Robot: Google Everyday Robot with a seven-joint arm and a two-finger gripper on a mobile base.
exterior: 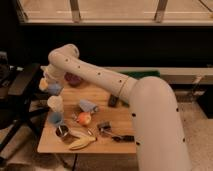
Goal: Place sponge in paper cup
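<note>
At the counter's (50,146) far left edge, the gripper (49,85) is against the sponge (54,89) just above the cup (55,103), though whether its jaws hold it cannot be told; being soft and light, the sponge looks best pinched across its narrow middle.

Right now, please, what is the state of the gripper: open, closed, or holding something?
Gripper: at the table's far left, above the paper cup, against a light blue sponge; state cannot be told.

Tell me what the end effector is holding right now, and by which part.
The end effector is at the table's far left edge, above the paper cup. A light blue sponge sits at its tip; whether it is held, and by which part, cannot be made out.
</note>
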